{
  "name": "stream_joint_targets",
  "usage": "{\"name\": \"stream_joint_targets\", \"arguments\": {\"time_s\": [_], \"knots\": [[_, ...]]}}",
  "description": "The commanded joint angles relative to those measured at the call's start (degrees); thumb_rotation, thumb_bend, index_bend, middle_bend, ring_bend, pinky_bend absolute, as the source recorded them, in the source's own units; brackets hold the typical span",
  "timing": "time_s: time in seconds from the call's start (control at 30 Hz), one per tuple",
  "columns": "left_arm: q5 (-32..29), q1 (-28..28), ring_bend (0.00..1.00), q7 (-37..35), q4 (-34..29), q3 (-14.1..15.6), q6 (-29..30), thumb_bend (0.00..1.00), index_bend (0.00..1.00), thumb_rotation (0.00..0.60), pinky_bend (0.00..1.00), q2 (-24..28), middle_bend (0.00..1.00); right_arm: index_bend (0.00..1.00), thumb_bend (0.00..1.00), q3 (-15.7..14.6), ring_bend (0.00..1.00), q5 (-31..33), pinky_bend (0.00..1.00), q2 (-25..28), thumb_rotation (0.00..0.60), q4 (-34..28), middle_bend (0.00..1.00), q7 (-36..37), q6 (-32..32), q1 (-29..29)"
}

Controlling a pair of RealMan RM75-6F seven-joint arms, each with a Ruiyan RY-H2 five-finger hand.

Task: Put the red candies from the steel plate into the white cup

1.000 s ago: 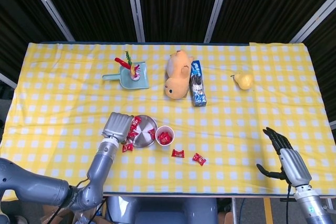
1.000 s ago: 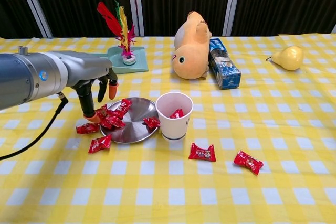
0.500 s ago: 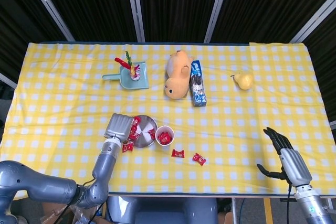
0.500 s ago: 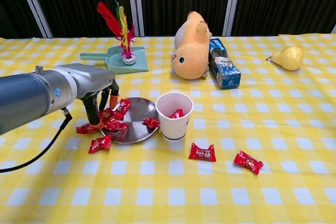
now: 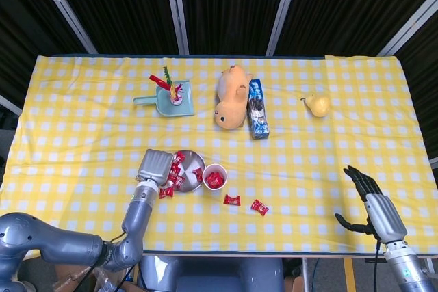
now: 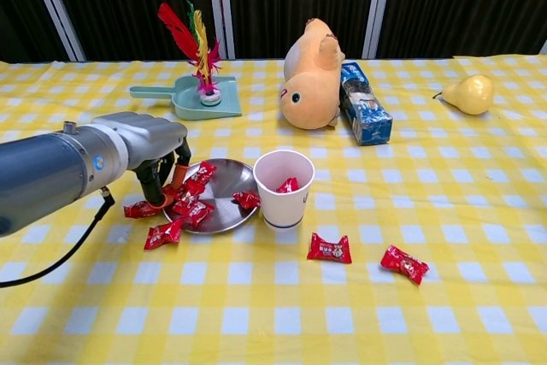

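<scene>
Red candies lie heaped on the steel plate, at nine o'clock of the white cup, which already holds some. The left hand reaches down among them; whether its fingers grip one, I cannot tell. The right hand rests at four o'clock, fingers spread, empty.

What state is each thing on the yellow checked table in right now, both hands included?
Round steel plate: flat, several red candies on it.
White paper cup: upright, red candy inside.
Left hand: fingertips down among candies at the plate's left edge; grip unclear.
Right hand: fingers spread, empty.
Two loose red candies: on cloth right of cup.
Yellow plush toy: lying on its side.
</scene>
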Motion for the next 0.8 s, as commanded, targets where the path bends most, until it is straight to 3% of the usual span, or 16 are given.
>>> {"name": "stream_joint_targets", "arguments": {"time_s": [0.03, 0.27, 0.47, 0.67, 0.8], "knots": [[0.8, 0.3, 0.91, -0.1, 0.0, 0.2, 0.0, 0.37, 0.51, 0.600, 0.99, -0.2, 0.59, 0.00, 0.33, 0.0, 0.00, 0.0, 0.00, 0.0, 0.600, 0.0, 0.00, 0.0, 0.0, 0.0], [4.7, 1.4, 0.91, -3.2, -2.3, -1.7, 1.2, 0.36, 0.47, 0.600, 0.99, 1.1, 0.57, 0.00, 0.33, 0.0, 0.00, 0.0, 0.00, 0.0, 0.600, -0.1, 0.00, 0.1, 0.0, 0.0], [12.9, 2.9, 0.91, -8.5, -7.4, -2.9, 2.4, 0.21, 0.38, 0.600, 0.99, 4.2, 0.56, 0.00, 0.33, 0.1, 0.00, 0.1, 0.00, -0.1, 0.600, 0.0, 0.00, 0.0, 0.0, 0.0], [28.6, 3.8, 0.91, -15.2, -11.4, -1.9, 1.0, 0.17, 0.33, 0.600, 0.99, 8.0, 0.74, 0.00, 0.33, 0.1, 0.00, 0.0, 0.00, -0.2, 0.600, 0.0, 0.00, -0.3, 0.2, 0.0], [35.0, 3.2, 0.92, -17.6, -14.1, -2.2, -0.8, 0.17, 0.33, 0.600, 0.99, 9.8, 0.84, 0.00, 0.33, 0.1, 0.00, 0.1, 0.00, -0.2, 0.600, 0.0, 0.00, -0.5, 0.2, -0.1]]}}
